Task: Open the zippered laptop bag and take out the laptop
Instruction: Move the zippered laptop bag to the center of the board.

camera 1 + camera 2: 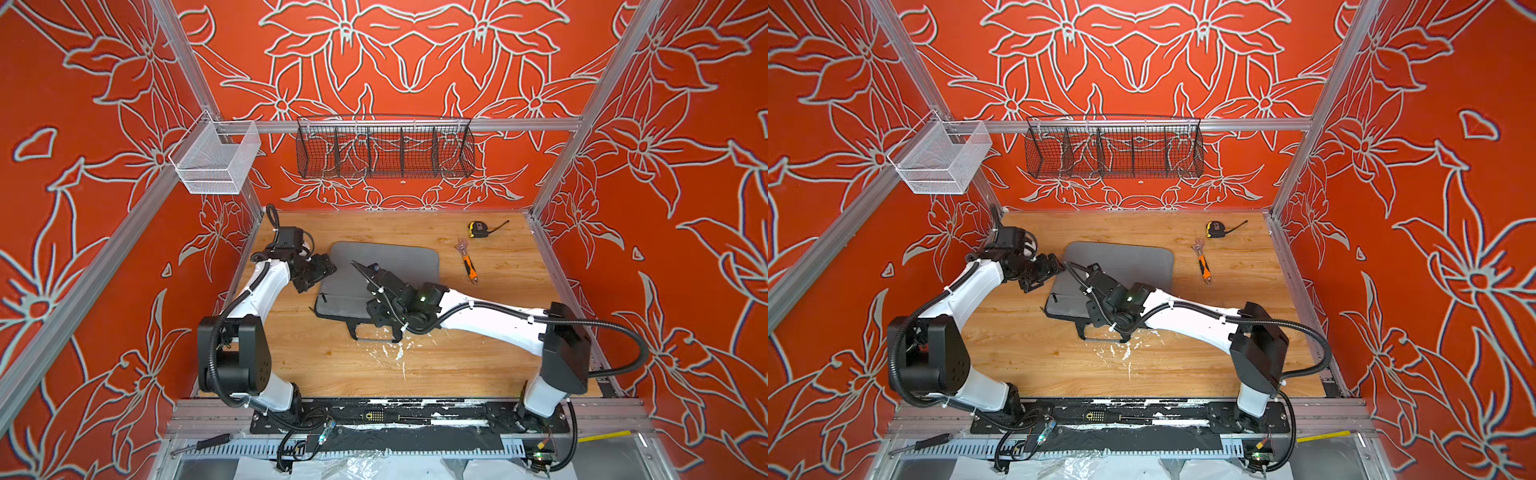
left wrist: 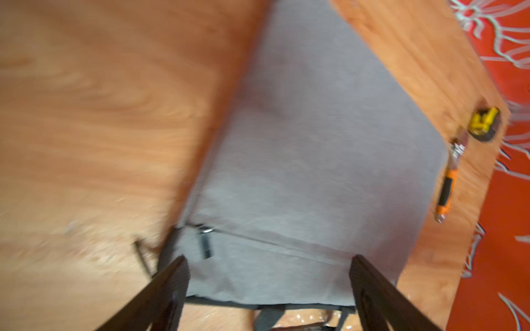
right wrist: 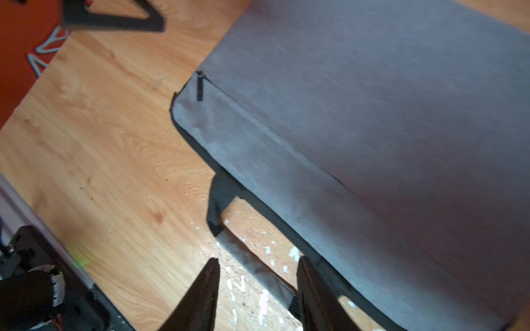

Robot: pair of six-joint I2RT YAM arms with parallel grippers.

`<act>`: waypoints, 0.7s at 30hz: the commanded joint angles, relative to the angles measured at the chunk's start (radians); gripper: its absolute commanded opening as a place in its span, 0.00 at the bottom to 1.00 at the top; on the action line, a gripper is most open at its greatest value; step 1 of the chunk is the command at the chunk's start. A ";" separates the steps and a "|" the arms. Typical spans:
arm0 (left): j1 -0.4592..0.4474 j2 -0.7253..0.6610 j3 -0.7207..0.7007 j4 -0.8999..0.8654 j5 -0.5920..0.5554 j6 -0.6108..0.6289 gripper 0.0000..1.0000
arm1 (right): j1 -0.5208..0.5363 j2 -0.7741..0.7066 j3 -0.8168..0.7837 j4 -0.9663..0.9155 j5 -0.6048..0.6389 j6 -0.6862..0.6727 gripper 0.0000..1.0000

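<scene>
Unzip step imo: zippered laptop bag [image 1: 395, 262] lies flat n shut under both grippers, laptop unseen (prob inside), left gripper [image 2: 269, 258] wide open n empty near the zip pull [image 2: 205, 243], right gripper [image 3: 259, 259] half open astride the strap handle [image 3: 226, 197], holding nothing, so next prob = pinch that pull.

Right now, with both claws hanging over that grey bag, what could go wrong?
1. The only zipper pull in view sits on a seam across the face of the zippered laptop bag. It is probably a front pocket, so pulling it may not open the main compartment.
2. The right gripper straddles the strap handle; closing there might drag the whole bag.
3. The left gripper is open and not pinning the bag, so it could slide toward the wrench.
</scene>
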 commanded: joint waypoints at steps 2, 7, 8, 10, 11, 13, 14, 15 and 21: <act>0.023 -0.004 -0.077 -0.051 -0.028 -0.009 0.90 | -0.023 -0.010 -0.136 -0.065 0.040 0.111 0.53; 0.026 -0.011 -0.146 0.027 0.039 -0.037 0.90 | -0.029 -0.037 -0.228 0.012 -0.016 0.194 0.59; 0.026 -0.010 -0.157 0.049 0.058 -0.039 0.89 | -0.030 -0.032 -0.230 0.026 -0.032 0.207 0.59; 0.026 0.001 -0.170 0.078 0.097 -0.043 0.89 | -0.030 -0.016 -0.229 0.049 -0.068 0.232 0.60; 0.026 0.007 -0.174 0.087 0.119 -0.044 0.88 | -0.031 -0.006 -0.228 0.063 -0.087 0.246 0.60; 0.025 0.012 -0.190 0.104 0.160 -0.045 0.84 | -0.032 0.018 -0.225 0.089 -0.119 0.266 0.61; 0.025 0.007 -0.205 0.115 0.175 -0.048 0.83 | -0.035 0.027 -0.223 0.097 -0.129 0.270 0.61; 0.025 0.000 -0.223 0.123 0.186 -0.053 0.83 | -0.038 0.033 -0.223 0.099 -0.132 0.272 0.60; -0.029 -0.134 -0.372 0.187 0.201 -0.132 0.79 | -0.104 0.031 -0.277 0.158 -0.153 0.242 0.38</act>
